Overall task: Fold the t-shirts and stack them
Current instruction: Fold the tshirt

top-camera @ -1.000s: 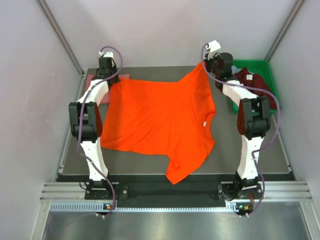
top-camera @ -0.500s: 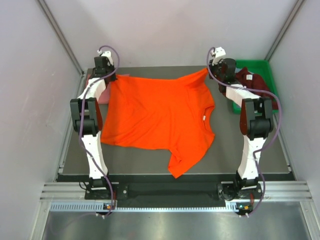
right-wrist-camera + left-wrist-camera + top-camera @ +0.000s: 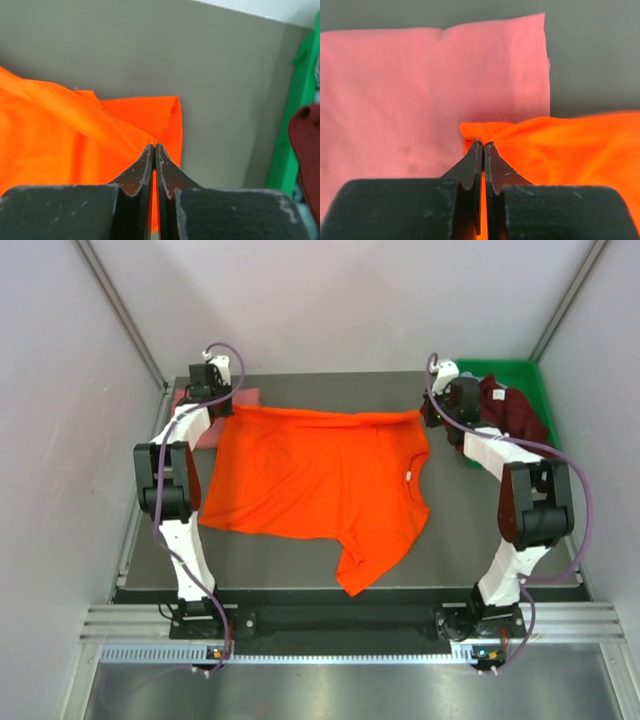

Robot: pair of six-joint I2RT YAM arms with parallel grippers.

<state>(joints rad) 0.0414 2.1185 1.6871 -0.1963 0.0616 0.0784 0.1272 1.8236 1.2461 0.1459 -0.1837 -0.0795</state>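
Note:
The bright orange t-shirt (image 3: 315,475) lies spread across the dark table, its far edge stretched between my two grippers. My left gripper (image 3: 222,408) is shut on its far left corner (image 3: 485,132), over the folded salmon pink t-shirt (image 3: 395,95), which also shows at the far left of the table (image 3: 205,420). My right gripper (image 3: 428,413) is shut on the far right corner (image 3: 162,117). The dark maroon t-shirt (image 3: 510,412) lies in the green bin (image 3: 520,372) and shows in the right wrist view (image 3: 306,140). The pale blue-grey t-shirt shows in part in the bin.
The green bin (image 3: 292,115) stands at the far right corner of the table (image 3: 300,560), close to my right gripper. White walls enclose the table on three sides. One sleeve of the orange shirt (image 3: 362,570) reaches toward the near edge.
Both grippers have moved down and toward the bases with the shirt's far edge, which now lies low and stretched straight. The right gripper also went slightly right, toward the bin.

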